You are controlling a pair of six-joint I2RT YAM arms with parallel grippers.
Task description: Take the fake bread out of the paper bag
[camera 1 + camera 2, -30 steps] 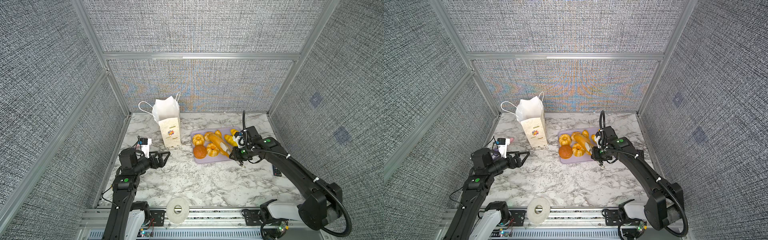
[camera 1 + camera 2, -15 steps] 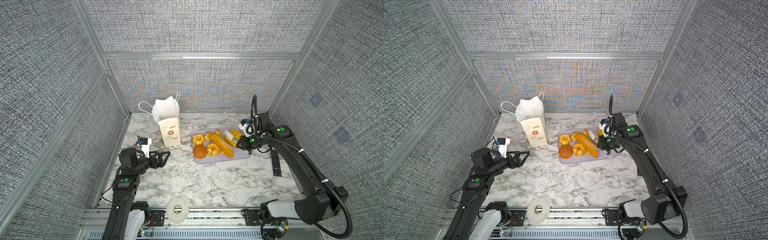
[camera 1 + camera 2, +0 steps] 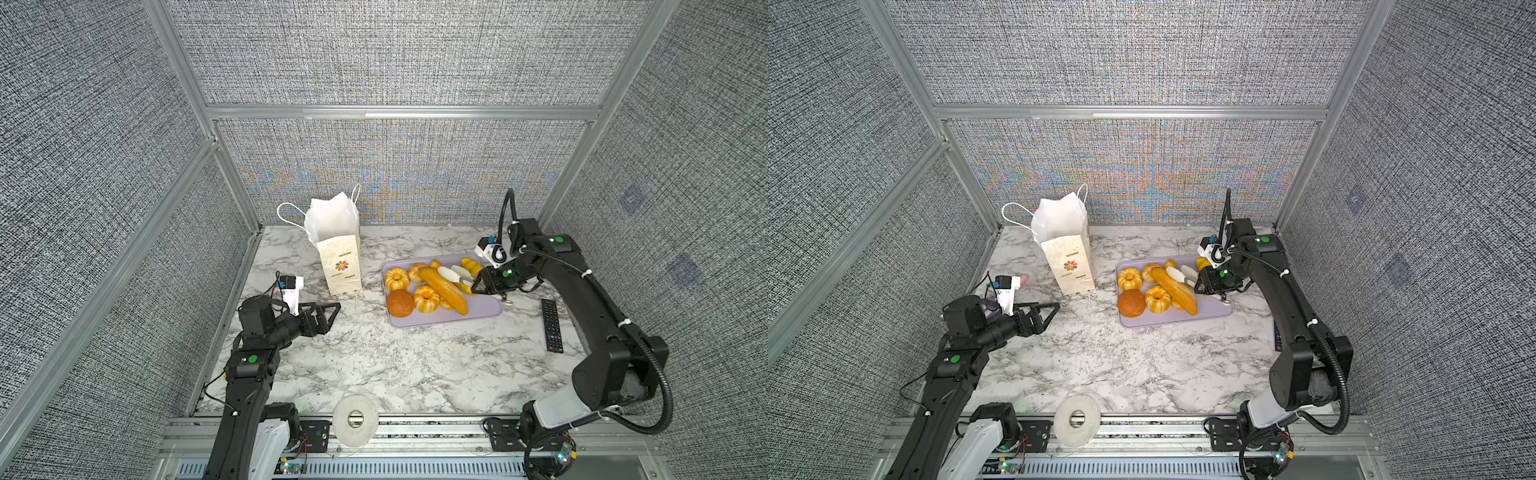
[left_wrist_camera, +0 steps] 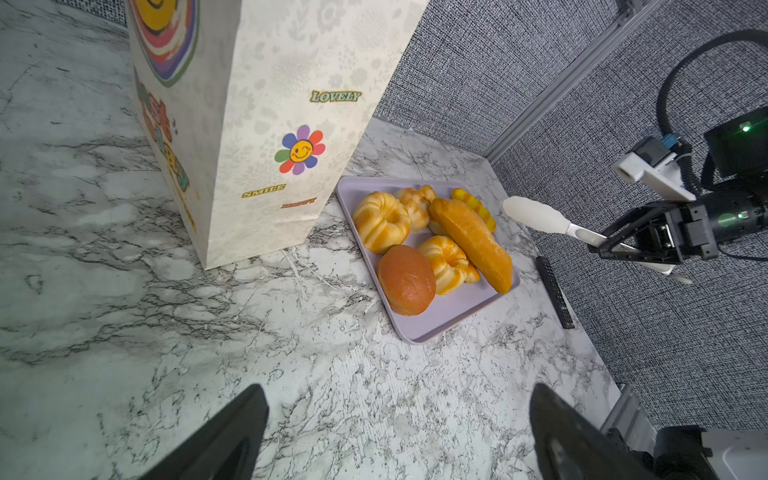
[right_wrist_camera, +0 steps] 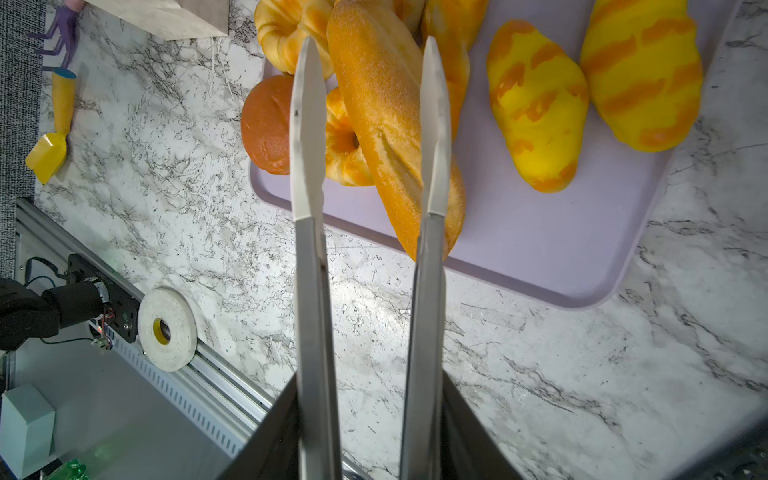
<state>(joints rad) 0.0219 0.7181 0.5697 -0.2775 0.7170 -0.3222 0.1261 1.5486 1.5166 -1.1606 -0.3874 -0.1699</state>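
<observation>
The paper bag [image 3: 338, 257] [image 3: 1069, 257] [image 4: 257, 124] stands upright at the back left; what it holds is hidden. Several pieces of fake bread lie on a lilac tray [image 3: 482, 309] [image 3: 1214, 309] [image 4: 440, 320] [image 5: 540, 249]: a long loaf [image 3: 442, 289] [image 3: 1173, 291] [image 4: 469, 239] [image 5: 390, 124], ring buns, a round brown bun and striped oval rolls [image 5: 536, 104]. My right gripper [image 3: 482, 284] [image 3: 1200, 284] [image 5: 370, 399] is shut on metal tongs [image 3: 455, 272] [image 3: 1183, 274] [image 4: 536, 214] [image 5: 307, 124]. The tong tips stand apart and empty above the loaf. My left gripper [image 3: 334, 313] [image 3: 1054, 309] [image 4: 399, 415] is open and empty in front of the bag.
A black remote [image 3: 551, 326] [image 4: 555, 291] lies right of the tray. A tape roll [image 3: 355, 419] [image 3: 1076, 419] [image 5: 166, 328] sits on the front rail. A yellow toy shovel [image 5: 54, 137] lies at the table's left edge.
The right arm has drawn back toward the tray's right side with the tongs, and the tong tips have spread apart. The left arm and the bag have not moved.
</observation>
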